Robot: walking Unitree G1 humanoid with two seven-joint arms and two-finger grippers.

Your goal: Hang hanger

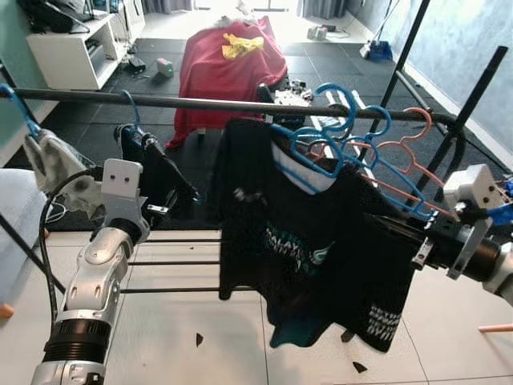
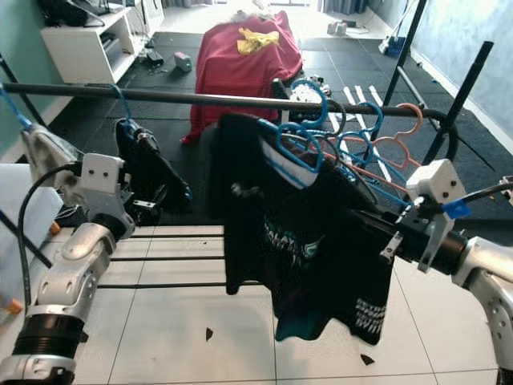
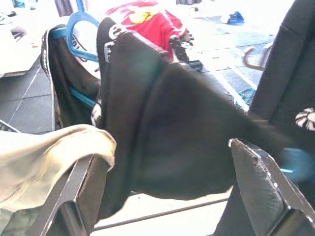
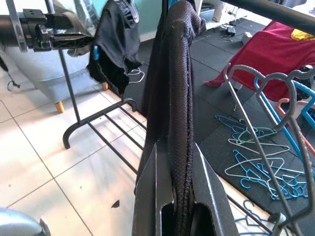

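R hand (image 4: pixel 179 206) clamped on black shirt (image 1: pixel 321 249), blue hanger (image 1: pixel 317 148) off rail (image 1: pixel 184 102)

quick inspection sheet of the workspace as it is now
surface: white tiled floor with small dark scraps; black mats further back
job's things: black shirt on a blue hanger held in front of the black rail; more blue and orange hangers beside it
clutter: loose hangers on the mat; red cloth behind
grippers: right pincer shut on the shirt's fabric; left pincer open beside another dark garment
cables: black cable along the left arm
surroundings: white shelf unit
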